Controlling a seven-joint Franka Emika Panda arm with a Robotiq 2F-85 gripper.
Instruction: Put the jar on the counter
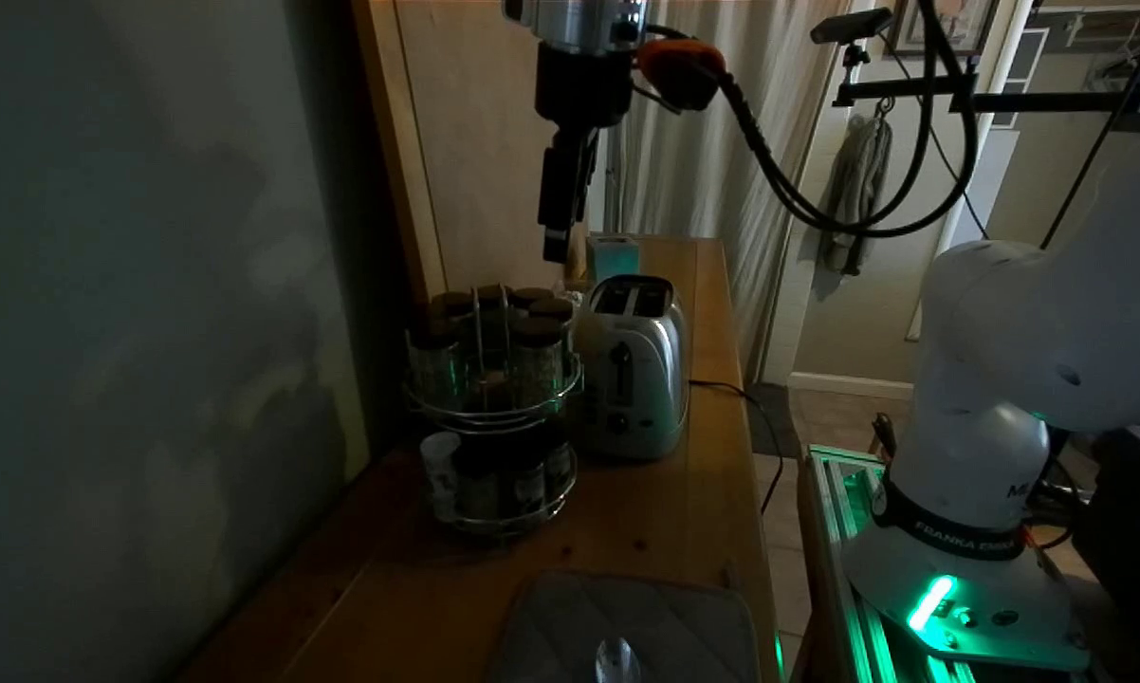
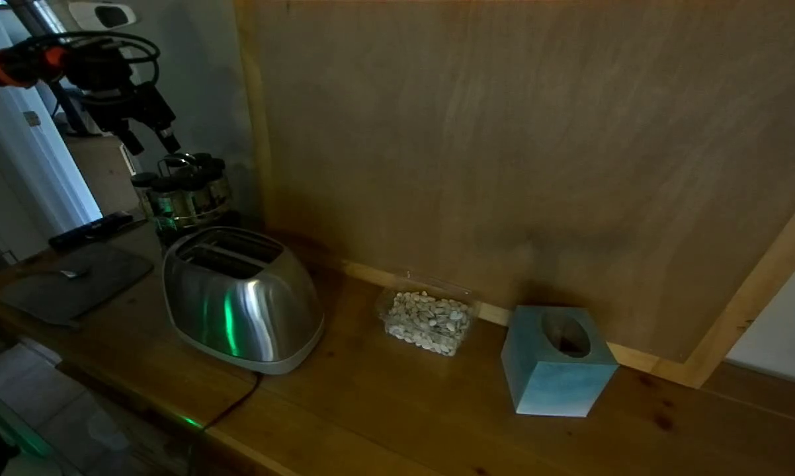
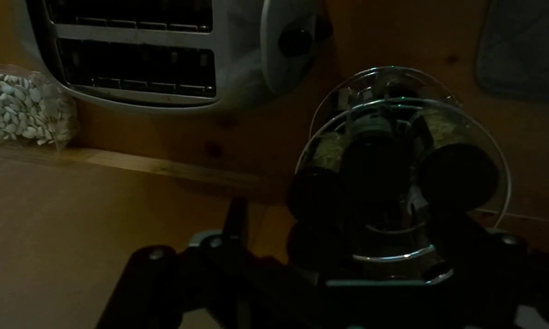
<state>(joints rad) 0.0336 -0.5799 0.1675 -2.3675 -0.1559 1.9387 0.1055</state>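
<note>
Gripper hangs over the two-tier wire rack, fingers spread well apart; dark-lidded jars stand in the rack's upper tier; which of them is the task's jar, I cannot tell; rack stands on the wooden counter, just beside the toaster; grey quilted pad lies on the same counter, with a spoon on it.

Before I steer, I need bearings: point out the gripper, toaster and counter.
Gripper (image 2: 151, 147): in an exterior view, midway between fingertips.
Toaster (image 3: 149, 37): in the wrist view, strip between slots.
Counter (image 2: 401, 400): in an exterior view, bare wood.
</note>
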